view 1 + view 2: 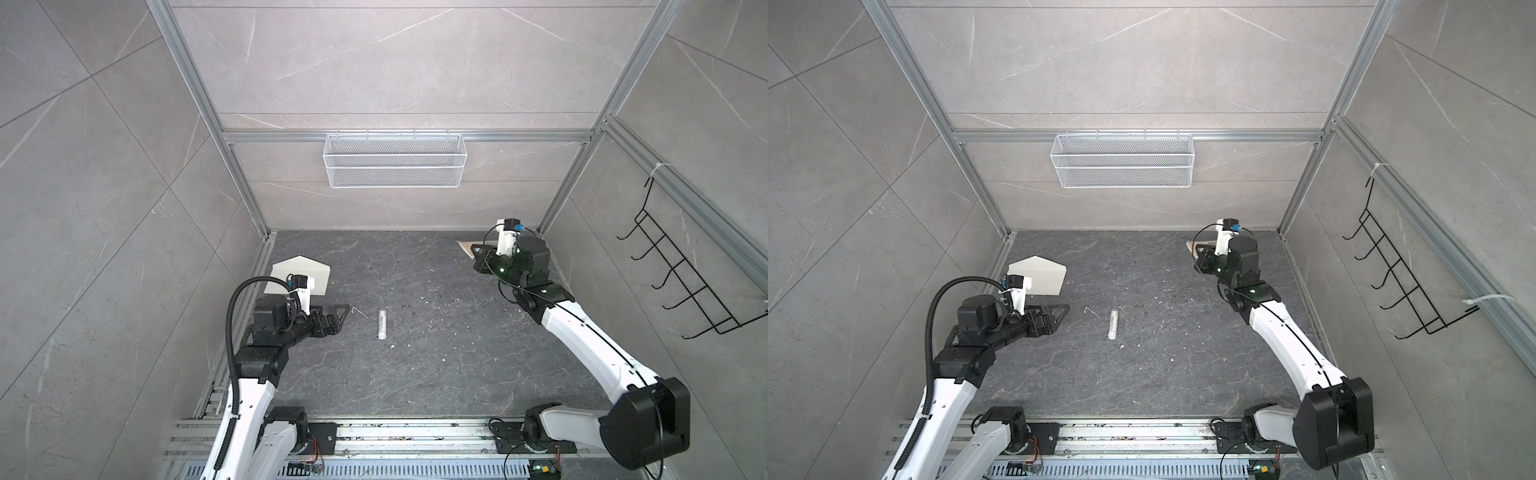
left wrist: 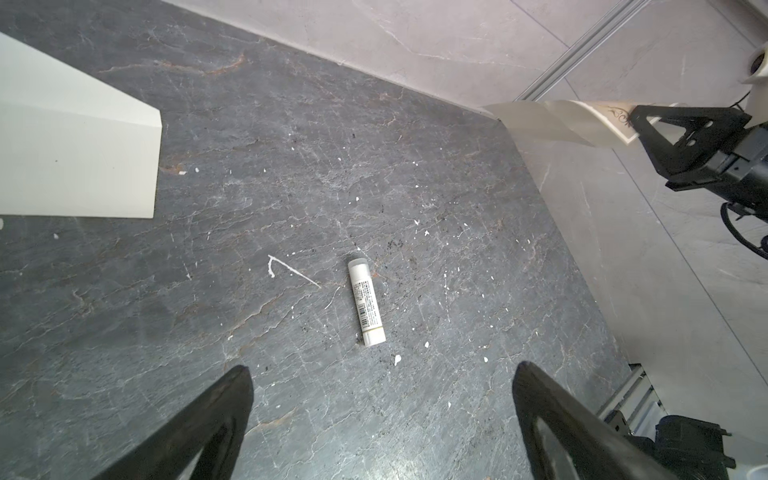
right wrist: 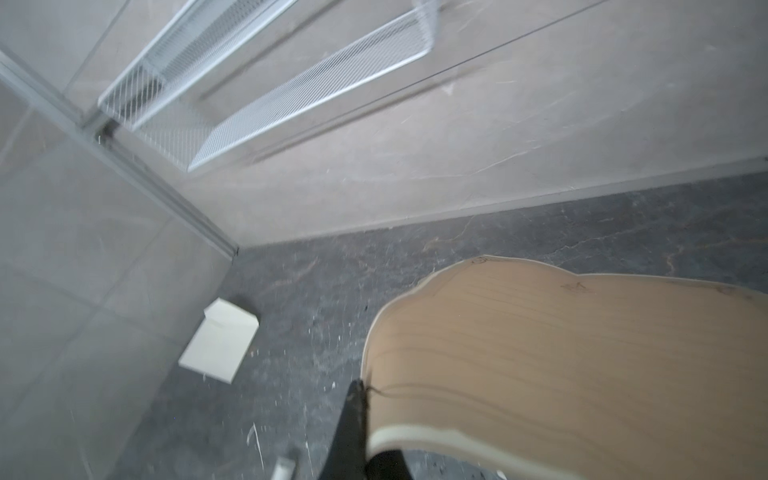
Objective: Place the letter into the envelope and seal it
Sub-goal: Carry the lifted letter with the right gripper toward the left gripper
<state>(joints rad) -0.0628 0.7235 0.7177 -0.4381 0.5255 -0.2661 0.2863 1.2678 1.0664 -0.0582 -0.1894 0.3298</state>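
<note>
— Grey tiled walls enclose a dark grey marbled stone counter [image 1: 415, 374]. Where are the task items?

— The tan-brown bordered paper letter [image 3: 561, 361] is at the far right corner, pinched by one edge in the right gripper [image 2: 640, 124], fingers closed flat on it. The sheet bows and twists beyond the grip; whether its free end touches the counter cannot be told. The long cream-white paper envelope [image 1: 299, 268] lies flat at the far left, pointed flap open toward the back wall.

— Which relation governs the coming move?

— The envelope lies to the left of the right fingers, well apart, across the counter. Its long axis runs left to right in both top views, so the mouth appears to face the back wall; the letter would likely need feeding in from the far side.

— Nearer arm?

— The left. The left gripper [image 2: 382, 370] is just beside the envelope's near edge, fingers spread wide and empty, aimed toward mid-counter. Its wrist overhangs part of the envelope in both top views and may obstruct the approach.

— Other items?

— A small white cylindrical tube [image 1: 381, 324] lies mid-counter, long axis front to back, nearer the front than a straight line from letter to envelope; probably no obstacle. A white wire-mesh basket [image 1: 395, 166] hangs on the back wall, out of the way.
</note>
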